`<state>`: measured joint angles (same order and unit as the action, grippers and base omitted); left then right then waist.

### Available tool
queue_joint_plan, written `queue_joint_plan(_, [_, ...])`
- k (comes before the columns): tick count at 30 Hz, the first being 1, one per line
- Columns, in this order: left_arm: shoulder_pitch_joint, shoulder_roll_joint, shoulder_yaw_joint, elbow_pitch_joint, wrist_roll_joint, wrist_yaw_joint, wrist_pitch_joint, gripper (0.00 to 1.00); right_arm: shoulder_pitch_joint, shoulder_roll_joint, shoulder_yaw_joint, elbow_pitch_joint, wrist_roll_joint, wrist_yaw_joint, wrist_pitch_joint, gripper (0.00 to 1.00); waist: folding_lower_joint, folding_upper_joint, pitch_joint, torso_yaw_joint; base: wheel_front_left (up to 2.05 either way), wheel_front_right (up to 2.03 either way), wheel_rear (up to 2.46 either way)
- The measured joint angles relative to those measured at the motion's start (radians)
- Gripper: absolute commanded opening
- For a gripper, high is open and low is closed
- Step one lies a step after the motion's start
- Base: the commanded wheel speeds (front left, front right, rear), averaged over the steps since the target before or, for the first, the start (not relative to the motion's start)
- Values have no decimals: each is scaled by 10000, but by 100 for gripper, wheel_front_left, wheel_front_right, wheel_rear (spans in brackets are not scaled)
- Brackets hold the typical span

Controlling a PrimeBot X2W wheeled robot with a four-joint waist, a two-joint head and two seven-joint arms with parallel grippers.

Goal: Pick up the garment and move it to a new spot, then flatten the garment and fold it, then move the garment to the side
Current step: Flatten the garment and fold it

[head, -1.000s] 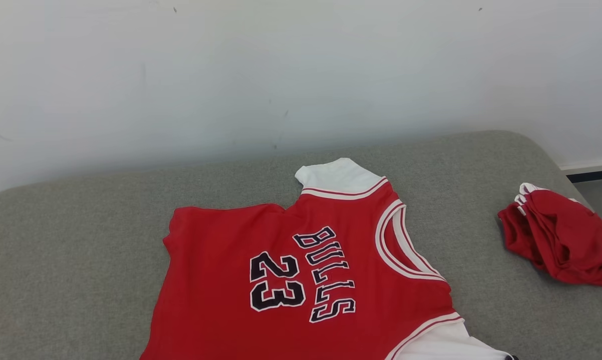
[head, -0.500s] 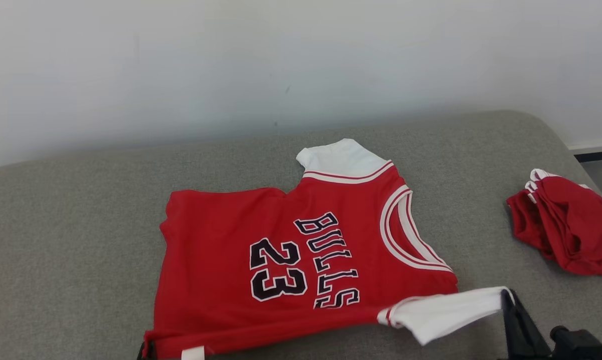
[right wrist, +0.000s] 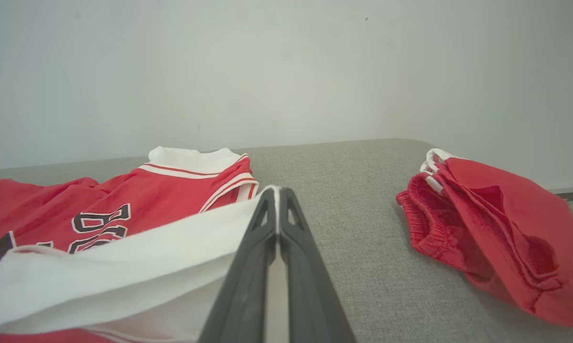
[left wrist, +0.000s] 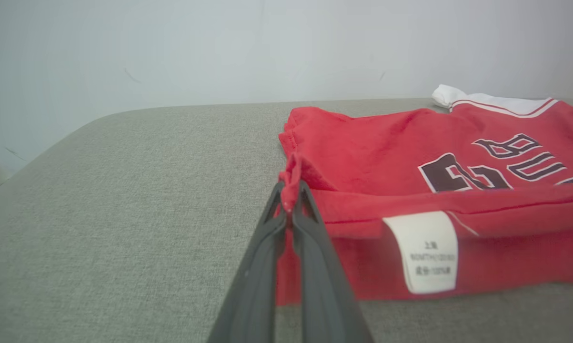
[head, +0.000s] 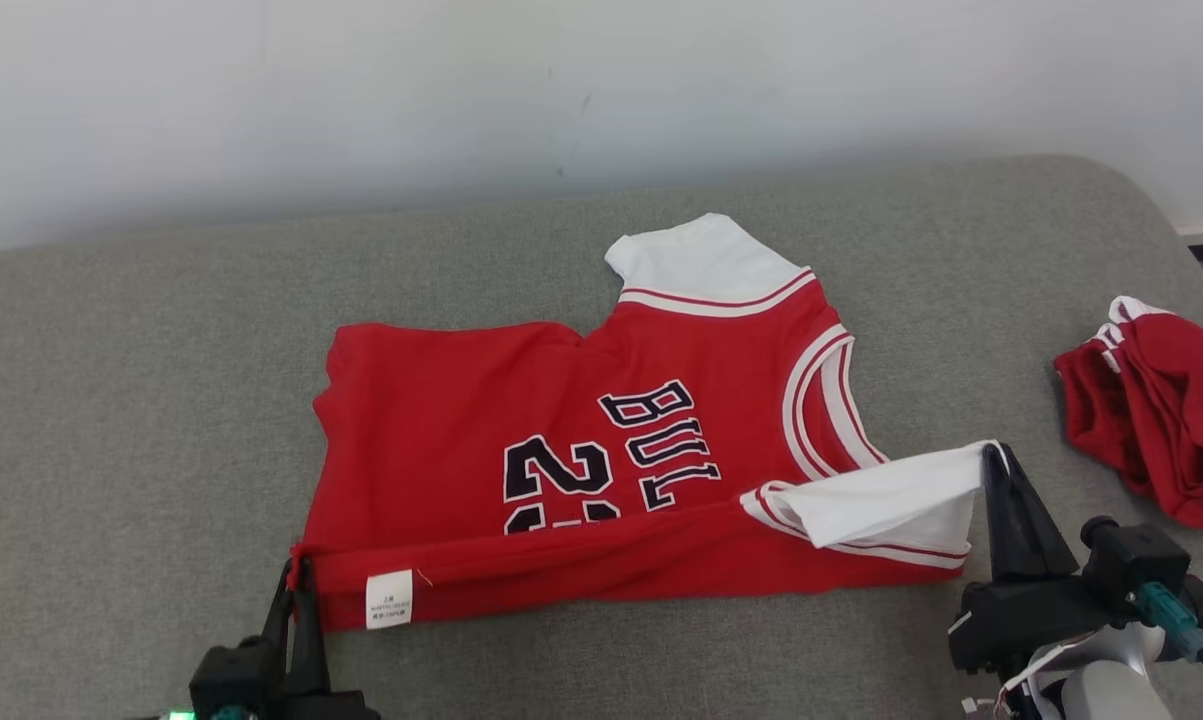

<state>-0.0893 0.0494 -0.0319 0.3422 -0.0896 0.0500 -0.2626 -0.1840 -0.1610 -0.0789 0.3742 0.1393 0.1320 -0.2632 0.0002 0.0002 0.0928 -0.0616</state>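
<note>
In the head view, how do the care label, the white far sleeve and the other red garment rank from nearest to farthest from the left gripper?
1. care label, just beside the left gripper, on the jersey edge.
2. white far sleeve, toward the wall.
3. other red garment, at the far right.

I see bare cushion (head: pixel 111 400) toward its left edge; jersey (head: pixel 441 420) covers the middle, red bundle (head: pixel 1161 430) the right edge.
</note>
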Motion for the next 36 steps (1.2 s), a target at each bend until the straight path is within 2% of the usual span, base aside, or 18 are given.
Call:
queue_joint_plan(16, [-1138, -2, -332, 121, -8, 395, 0, 0, -1361, -221, 336, 798, -65, 0, 0, 0, 0, 0, 1109, 217, 0, 0, 0])
queue_joint_plan(17, [-1177, -2, -353, 123, -13, 407, 0, 14, -1431, -219, 318, 894, -65, 0, 0, 11, 0, 0, 1153, 224, 0, 0, 0])
queue_joint_plan(18, [-1185, -2, -380, 125, -15, 430, 0, 41, -1465, -213, 286, 995, -65, 0, 0, 33, -1, 0, 1188, 230, 0, 0, 0])
queue_joint_plan(19, [-1185, 2, -393, 142, -42, 453, 0, 98, -1479, -192, 263, 1041, -63, 0, 0, 71, -1, 1, 1216, 234, 0, 0, 0])
queue_joint_plan(20, [-1185, 0, -416, 138, -59, 472, 0, 100, -1486, -178, 249, 1068, -61, 0, 0, 100, 0, 0, 1235, 236, 0, 0, 0])
queue_joint_plan(31, [-724, 0, -351, -142, -351, 748, 0, 100, -1129, -90, -280, 569, -42, 0, -2, 100, -2, -1, 1058, 177, 0, 0, 0])
queue_joint_plan(36, [-203, 0, -393, -391, -543, 823, 0, 100, -213, -150, 59, 702, 19, 0, 0, 100, -3, -1, 939, 168, 0, 0, 0])
